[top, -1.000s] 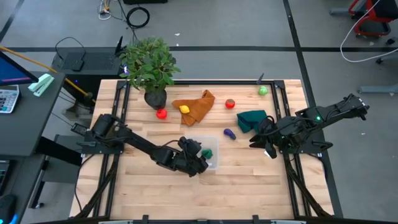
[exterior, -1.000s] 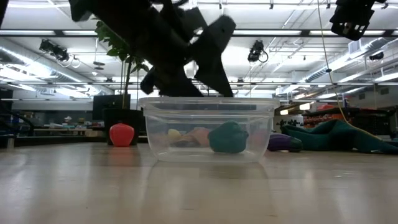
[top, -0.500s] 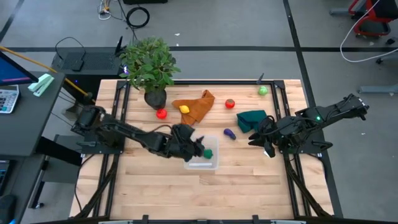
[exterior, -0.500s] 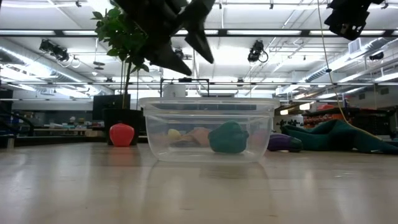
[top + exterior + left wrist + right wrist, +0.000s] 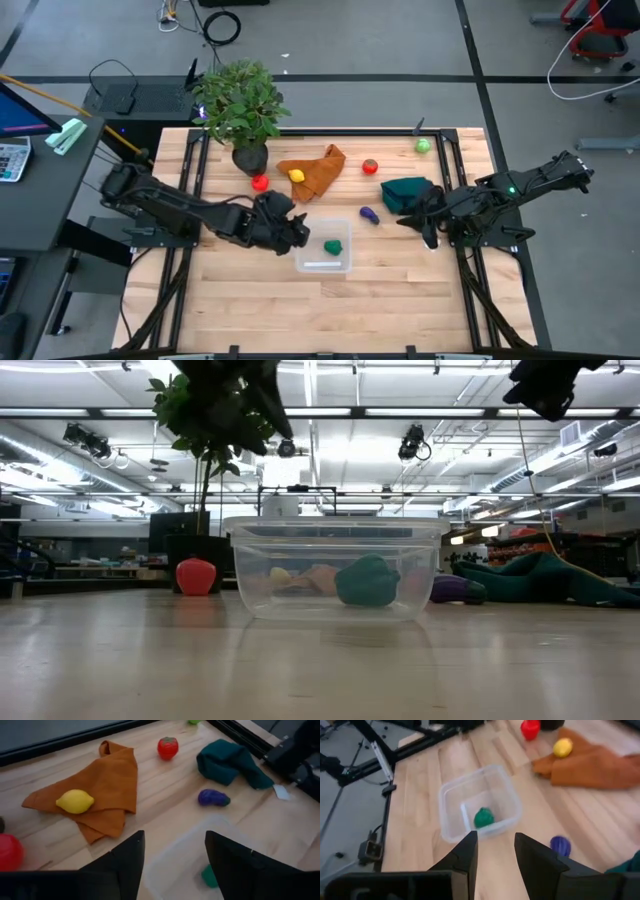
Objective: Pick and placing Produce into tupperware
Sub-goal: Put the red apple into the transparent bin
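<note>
Robotics lab or workshop, pale wooden slatted bench (image 5: 250, 300) in a black metal frame (image 5: 470, 150), grey concrete floor (image 5: 400, 40) with loose cables, ceiling strip lights (image 5: 420, 412), open hall behind

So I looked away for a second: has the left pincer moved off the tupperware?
Yes. In the high view the left pincer has pulled back from over the tupperware toward the potted plant.
</note>
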`<state>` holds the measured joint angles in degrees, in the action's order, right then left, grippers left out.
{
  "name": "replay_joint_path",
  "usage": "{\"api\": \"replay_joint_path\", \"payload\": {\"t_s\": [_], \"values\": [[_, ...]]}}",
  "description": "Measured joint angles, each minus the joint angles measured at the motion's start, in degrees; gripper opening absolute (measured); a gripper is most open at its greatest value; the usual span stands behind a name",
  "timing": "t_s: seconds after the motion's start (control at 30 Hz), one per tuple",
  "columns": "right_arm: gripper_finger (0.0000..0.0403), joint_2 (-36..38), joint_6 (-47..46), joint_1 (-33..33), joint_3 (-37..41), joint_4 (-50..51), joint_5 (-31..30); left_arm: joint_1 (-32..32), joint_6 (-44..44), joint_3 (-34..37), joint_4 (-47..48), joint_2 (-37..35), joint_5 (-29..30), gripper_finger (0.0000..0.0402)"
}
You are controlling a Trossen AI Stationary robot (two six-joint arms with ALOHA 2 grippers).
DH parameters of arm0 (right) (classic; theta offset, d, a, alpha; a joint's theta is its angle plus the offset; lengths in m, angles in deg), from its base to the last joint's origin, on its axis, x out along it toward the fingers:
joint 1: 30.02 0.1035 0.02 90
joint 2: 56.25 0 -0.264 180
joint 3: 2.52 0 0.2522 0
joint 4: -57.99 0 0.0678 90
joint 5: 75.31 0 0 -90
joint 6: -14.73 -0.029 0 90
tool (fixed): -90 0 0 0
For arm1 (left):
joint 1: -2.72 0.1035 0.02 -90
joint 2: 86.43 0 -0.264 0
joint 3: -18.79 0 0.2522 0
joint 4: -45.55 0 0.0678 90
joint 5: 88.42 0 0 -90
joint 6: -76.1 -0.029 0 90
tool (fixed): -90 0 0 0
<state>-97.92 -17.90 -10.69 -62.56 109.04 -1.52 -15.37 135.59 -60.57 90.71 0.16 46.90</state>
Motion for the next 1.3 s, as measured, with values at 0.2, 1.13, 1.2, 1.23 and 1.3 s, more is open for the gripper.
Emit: {"api": "replay_joint_path", "payload": {"t_s": [0.2,1.13,1.2,1.23,1.3], "values": [[0.0095,-1.9,2.8,0.0,0.0,-3.0,-1.9,-0.8,8.8,0.0,12.2,-0.2,1.5,0.0195],[0.0095,-9.3,18.9,-0.2,-0.1,-10.4,-2.1,8.8,34.0,14.7,18.3,-0.1,5.3,0.0211],[0.0095,-9.3,19.6,-0.4,-0.1,-11.2,-2.0,9.8,29.6,15.3,14.0,-0.1,5.3,0.0207],[0.0095,-9.3,19.8,-0.5,-0.1,-11.4,-2.0,10.5,27.8,15.6,12.2,-0.1,5.1,0.0205],[0.0095,-9.3,20.2,-0.6,-0.1,-11.7,-2.0,11.7,25.8,15.7,10.9,-0.1,4.5,0.0202]]}}
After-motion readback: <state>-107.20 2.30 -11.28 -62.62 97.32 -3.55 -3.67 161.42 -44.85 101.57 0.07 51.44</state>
